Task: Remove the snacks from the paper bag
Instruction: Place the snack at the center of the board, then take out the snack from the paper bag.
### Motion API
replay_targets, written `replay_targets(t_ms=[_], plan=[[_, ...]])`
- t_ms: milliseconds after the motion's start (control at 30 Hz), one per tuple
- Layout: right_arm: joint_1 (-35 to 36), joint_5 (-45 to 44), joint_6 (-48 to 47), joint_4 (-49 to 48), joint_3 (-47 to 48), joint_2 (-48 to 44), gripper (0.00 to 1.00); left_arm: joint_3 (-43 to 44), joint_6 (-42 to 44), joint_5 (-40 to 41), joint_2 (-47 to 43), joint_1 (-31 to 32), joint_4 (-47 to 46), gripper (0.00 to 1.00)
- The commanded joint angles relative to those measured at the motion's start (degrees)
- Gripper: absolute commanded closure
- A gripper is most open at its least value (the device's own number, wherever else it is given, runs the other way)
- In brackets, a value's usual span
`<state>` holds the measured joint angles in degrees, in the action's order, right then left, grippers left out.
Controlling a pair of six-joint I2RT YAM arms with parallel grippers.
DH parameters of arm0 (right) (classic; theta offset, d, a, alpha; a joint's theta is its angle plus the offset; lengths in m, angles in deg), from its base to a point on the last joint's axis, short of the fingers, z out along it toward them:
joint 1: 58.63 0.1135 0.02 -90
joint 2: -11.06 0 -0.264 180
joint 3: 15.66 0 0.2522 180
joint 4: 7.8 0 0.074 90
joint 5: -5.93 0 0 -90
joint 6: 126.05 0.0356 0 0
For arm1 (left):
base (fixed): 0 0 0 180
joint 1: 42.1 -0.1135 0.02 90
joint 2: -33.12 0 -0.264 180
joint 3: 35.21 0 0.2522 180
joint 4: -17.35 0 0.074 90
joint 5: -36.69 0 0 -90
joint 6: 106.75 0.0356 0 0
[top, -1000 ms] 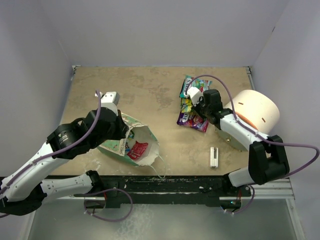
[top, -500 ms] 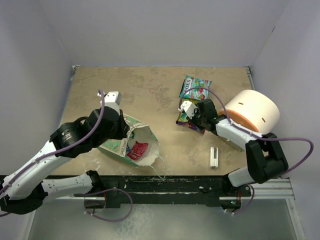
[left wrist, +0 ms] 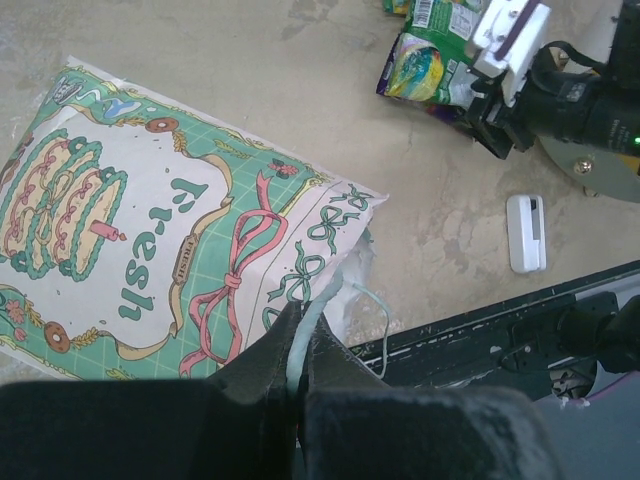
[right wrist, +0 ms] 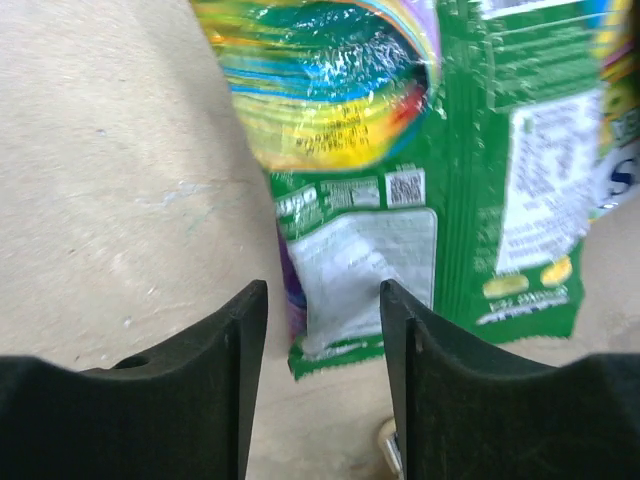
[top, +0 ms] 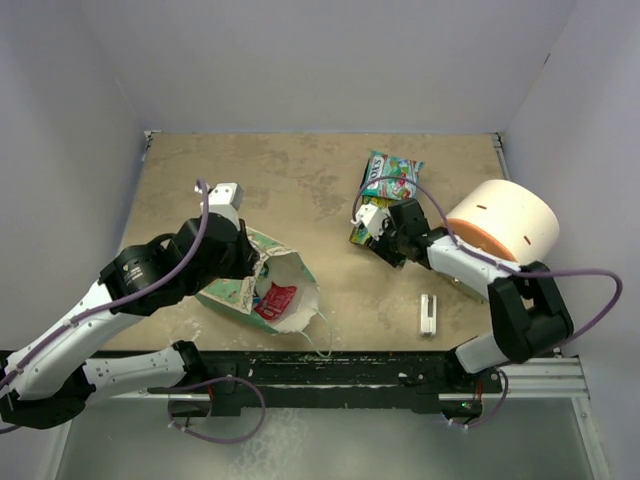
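The mint-green paper bag [top: 238, 290] lies on its side at the near left, mouth toward the front. My left gripper [top: 257, 268] is shut on the bag's string handle. A red-pink snack packet [top: 281, 298] shows inside the white mouth. A green packet [top: 392, 178] lies further back on the right. Nearer, a green and purple pile of snacks [right wrist: 480, 150] rests on the table. My right gripper [right wrist: 322, 312] hovers open over the pile's near edge. Its fingers [right wrist: 238, 345] straddle the packet's corner without touching it.
A big cream cylinder with an orange end [top: 506, 224] lies at the right edge, beside my right arm. A small white stick [top: 428, 313] sits near the front edge. The black rail [left wrist: 480, 330] runs along the table's near side.
My right gripper has opened and let the packet go onto the pile, sliding left and nearer. The left gripper and bag have not moved.
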<state>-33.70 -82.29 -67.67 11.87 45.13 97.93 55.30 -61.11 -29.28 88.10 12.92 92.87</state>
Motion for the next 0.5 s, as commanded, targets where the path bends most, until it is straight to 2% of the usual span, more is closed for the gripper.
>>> replay_targets(t_ms=[0, 67, 133, 300, 467], plan=[[0.5, 4.9, 1.5, 4.1, 2.4, -10.2, 0.47, 0.7, 0.3, -0.3, -1.2, -0.1, -1.5, 1.00], [1.4, 7.8, 1.2, 5.0, 2.3, -14.7, 0.38, 0.4, 0.3, -0.7, -1.0, -0.1, -1.8, 1.00], [3.2, 9.8, 0.3, 5.1, 1.5, -19.4, 0.34, 0.4, 0.5, -1.5, -0.6, -0.1, -2.0, 1.00], [8.8, 21.2, -4.1, 5.6, -0.5, -29.4, 0.33, 0.2, 0.4, -2.0, -0.5, -0.1, -1.7, 1.00], [15.4, 35.7, -8.8, -3.4, -6.7, -38.9, 0.37, 0.0, -0.3, -1.9, -0.7, -0.1, -1.0, 1.00]])
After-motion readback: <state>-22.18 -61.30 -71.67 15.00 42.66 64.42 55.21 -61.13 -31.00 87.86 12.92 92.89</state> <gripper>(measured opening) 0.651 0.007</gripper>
